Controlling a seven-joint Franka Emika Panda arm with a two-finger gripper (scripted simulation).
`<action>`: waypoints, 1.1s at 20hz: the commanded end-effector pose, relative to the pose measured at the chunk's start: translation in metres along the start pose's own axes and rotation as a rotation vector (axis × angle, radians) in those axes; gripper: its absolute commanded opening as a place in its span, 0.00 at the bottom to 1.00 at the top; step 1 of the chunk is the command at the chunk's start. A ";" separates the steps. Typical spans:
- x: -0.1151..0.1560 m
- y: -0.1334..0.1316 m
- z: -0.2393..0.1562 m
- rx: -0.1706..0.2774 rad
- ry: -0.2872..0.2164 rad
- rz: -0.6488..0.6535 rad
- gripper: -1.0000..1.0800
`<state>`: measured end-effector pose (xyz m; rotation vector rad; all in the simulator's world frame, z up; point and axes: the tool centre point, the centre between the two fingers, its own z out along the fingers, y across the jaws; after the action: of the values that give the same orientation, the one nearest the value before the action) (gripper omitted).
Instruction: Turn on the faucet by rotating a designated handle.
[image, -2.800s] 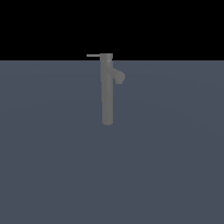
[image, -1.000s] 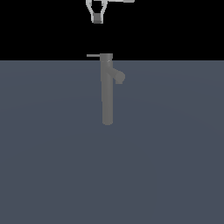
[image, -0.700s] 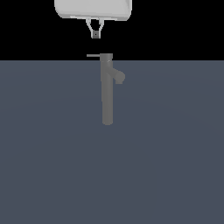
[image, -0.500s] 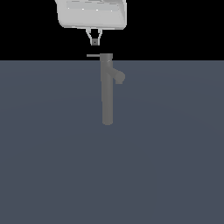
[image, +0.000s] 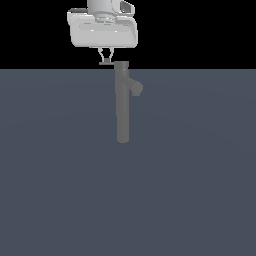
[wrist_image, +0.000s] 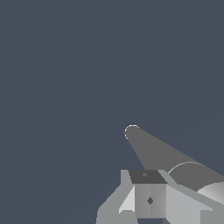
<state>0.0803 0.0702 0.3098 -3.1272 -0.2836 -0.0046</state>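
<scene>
Grey and matte, the faucet (image: 123, 102) stands upright a little above the middle of the exterior view, its column rising from the flat slate-blue floor (image: 60, 190) to the line where the floor meets the black background. A short, thick spout (image: 136, 88) juts from the column near its top, angled toward the frame's right. From the cap, the thin handle (image: 106, 63) projects sideways toward the frame's left.

The white arm hangs in the upper centre of the frame, and its gripper (image: 105, 56) points straight down, with the tips reaching the handle's outer end. The fingers (image: 102, 54) look close together, but at this size I cannot tell whether they are pinching the rod or only resting at it.

In the wrist view the column (wrist_image: 153, 148) runs from the frame's centre to its lower right, seen from above, with the gripper's pale blocks (wrist_image: 148, 199) along the lower edge.
</scene>
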 end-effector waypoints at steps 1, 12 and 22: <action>0.008 -0.001 0.005 -0.001 -0.002 -0.005 0.00; 0.018 -0.002 0.010 -0.001 -0.003 -0.010 0.00; -0.005 -0.008 0.010 -0.001 -0.003 -0.010 0.00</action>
<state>0.0784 0.0773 0.3000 -3.1272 -0.2995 0.0006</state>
